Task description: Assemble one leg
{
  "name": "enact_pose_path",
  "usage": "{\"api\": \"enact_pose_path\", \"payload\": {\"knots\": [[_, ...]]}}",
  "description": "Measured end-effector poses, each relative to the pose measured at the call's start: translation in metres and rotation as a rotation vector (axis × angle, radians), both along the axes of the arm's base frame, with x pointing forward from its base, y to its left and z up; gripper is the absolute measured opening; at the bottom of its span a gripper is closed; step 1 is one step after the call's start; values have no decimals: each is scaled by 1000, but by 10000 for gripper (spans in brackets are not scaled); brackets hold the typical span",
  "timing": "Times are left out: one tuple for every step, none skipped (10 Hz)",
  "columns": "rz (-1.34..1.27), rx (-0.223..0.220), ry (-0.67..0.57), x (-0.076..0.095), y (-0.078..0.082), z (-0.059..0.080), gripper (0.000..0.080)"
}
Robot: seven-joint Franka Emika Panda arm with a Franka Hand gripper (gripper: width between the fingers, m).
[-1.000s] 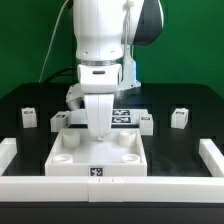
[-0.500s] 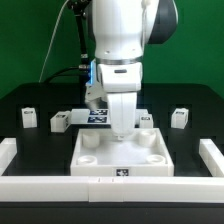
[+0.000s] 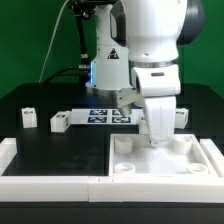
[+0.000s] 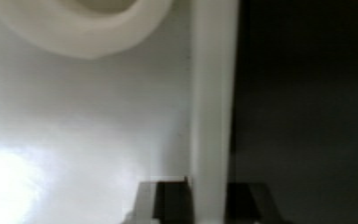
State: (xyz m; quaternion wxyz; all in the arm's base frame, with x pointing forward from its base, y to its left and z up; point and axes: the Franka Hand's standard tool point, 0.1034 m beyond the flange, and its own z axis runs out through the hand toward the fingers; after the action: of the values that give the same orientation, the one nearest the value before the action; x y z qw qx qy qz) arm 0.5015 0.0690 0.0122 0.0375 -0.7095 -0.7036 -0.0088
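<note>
My gripper (image 3: 158, 133) is shut on the far wall of the large white tray-shaped piece (image 3: 165, 160), which lies at the front on the exterior view's right. In the wrist view the tray's thin wall (image 4: 211, 100) runs between my dark fingertips (image 4: 167, 203), with my gripper (image 4: 208, 205) closed around it and a round corner socket (image 4: 105, 20) nearby. Two small white legs (image 3: 29, 117) (image 3: 60, 122) stand loose at the exterior view's left. Another leg (image 3: 183, 115) shows partly behind my arm on the right.
The marker board (image 3: 103, 115) lies flat behind the tray. A low white fence runs along the front (image 3: 55, 183), with raised ends at the left (image 3: 8, 150) and the right (image 3: 212, 150). The tray lies close to the right end.
My gripper and the tray held in it have slid from the middle towards the exterior view's right, up to the right fence end. The loose legs have not moved.
</note>
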Motion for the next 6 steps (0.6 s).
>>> {"api": "enact_pose_path", "payload": {"knots": [[-23, -3, 16, 1, 2, -2, 60], [-30, -5, 22, 1, 3, -2, 60], [-36, -6, 26, 0, 4, -2, 60], [-34, -7, 26, 0, 5, -1, 60], [-36, -7, 25, 0, 5, -1, 60], [-36, -6, 23, 0, 5, -1, 60]]}}
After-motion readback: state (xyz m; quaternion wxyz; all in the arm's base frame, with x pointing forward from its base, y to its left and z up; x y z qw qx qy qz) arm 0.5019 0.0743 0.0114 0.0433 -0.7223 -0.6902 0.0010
